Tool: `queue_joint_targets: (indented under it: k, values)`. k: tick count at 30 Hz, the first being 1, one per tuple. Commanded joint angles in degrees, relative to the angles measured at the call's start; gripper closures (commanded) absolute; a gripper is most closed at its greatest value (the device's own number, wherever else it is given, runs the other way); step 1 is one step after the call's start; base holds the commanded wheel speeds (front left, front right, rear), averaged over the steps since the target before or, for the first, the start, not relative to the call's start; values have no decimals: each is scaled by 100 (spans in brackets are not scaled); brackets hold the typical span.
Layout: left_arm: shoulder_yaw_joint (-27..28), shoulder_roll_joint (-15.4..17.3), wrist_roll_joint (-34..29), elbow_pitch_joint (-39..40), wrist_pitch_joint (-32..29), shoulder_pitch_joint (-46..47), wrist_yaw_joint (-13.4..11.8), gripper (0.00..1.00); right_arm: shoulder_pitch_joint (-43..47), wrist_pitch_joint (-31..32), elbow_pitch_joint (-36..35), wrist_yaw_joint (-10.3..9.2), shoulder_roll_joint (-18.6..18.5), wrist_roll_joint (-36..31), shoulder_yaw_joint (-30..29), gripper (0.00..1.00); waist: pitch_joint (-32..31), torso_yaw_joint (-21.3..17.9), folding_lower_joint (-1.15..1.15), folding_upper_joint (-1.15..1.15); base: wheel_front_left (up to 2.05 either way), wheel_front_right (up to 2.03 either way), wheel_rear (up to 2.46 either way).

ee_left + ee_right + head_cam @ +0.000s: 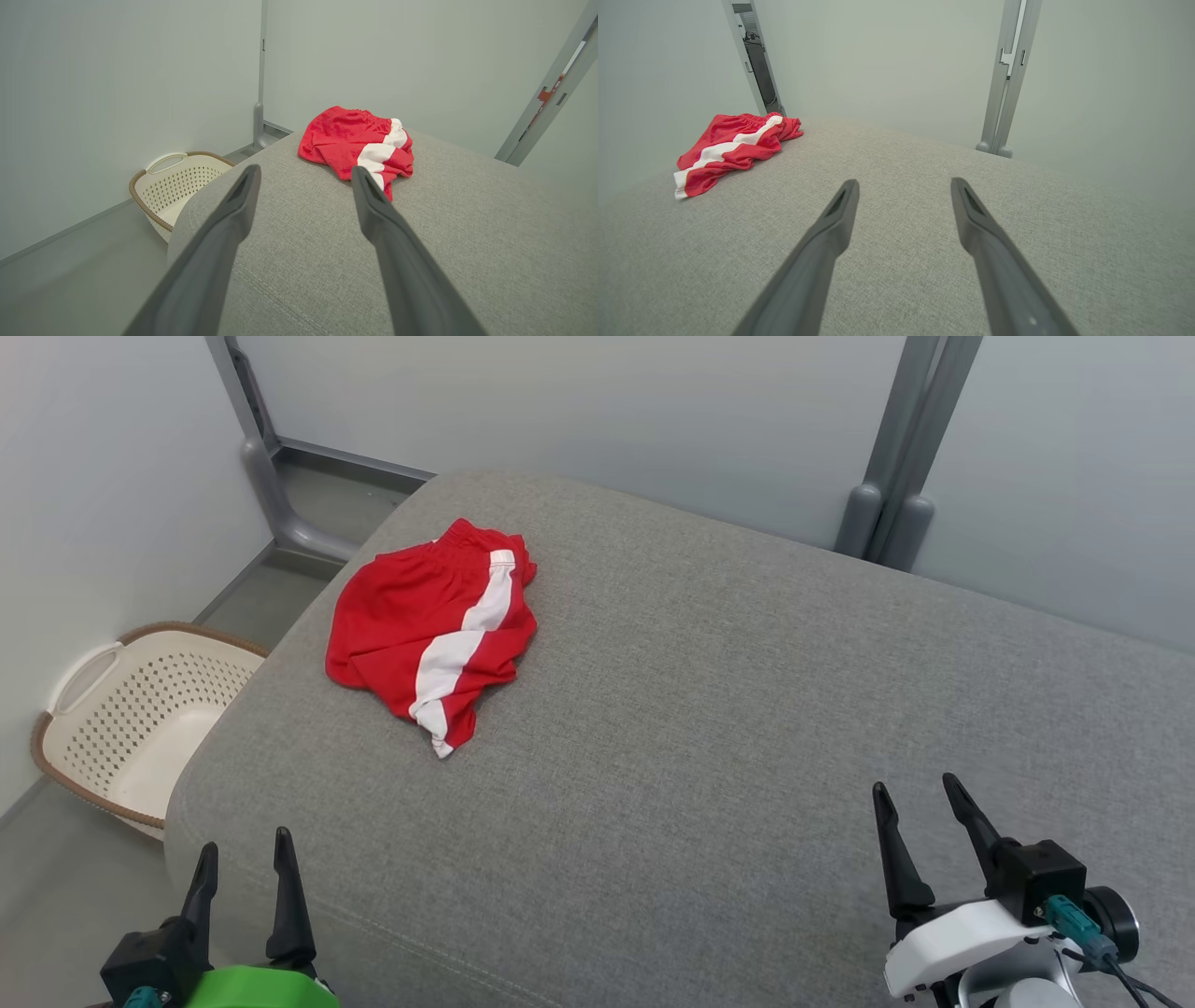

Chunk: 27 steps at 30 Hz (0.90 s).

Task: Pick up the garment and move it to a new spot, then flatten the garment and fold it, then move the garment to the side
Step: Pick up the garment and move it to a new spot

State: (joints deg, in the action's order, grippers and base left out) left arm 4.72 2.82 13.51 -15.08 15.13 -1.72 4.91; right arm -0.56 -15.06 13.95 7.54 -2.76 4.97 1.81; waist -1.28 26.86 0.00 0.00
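The garment [431, 630] is a pair of red shorts with a white stripe, lying rumpled on the far left part of the grey cushioned surface [709, 709]. It also lies ahead of the fingers in the left wrist view [359, 142] and far left in the right wrist view [733, 149]. My left gripper [245, 854] is open at the lower left, over the near left corner, well short of the garment. My right gripper [920, 789] is open at the lower right, far from it. Nothing sits between either pair of fingers [303, 172] [903, 184].
A cream perforated laundry basket [131, 719] stands on the floor left of the surface, also in the left wrist view [180, 184]. Grey metal posts [887, 513] and pale walls rise behind the surface. The surface's left edge drops off rounded.
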Motion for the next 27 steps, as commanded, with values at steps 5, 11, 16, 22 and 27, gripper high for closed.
queue_joint_targets:
  k: [5,11,16,22,27]
  values:
    - [39,15,9,33,0,-101,8,0,-24,-15,-25,-11,-23,26,25,0,53,56,0,0,0,0,0]
    - [78,15,60,52,-1,-73,-30,0,-42,-15,-44,-11,-23,14,34,0,114,9,0,0,0,0,0]
    - [97,16,64,-76,-1,210,-50,0,-56,-15,-97,-11,-23,-37,59,0,207,-56,0,0,0,0,0]
    - [223,15,135,-551,-1,994,-79,0,-236,-15,-147,-11,-71,-210,184,0,546,-239,0,0,0,0,0]
    - [272,57,257,-1463,-4,1956,-4,0,-424,-15,-220,-11,-228,-287,364,0,960,-522,0,0,0,0,0]
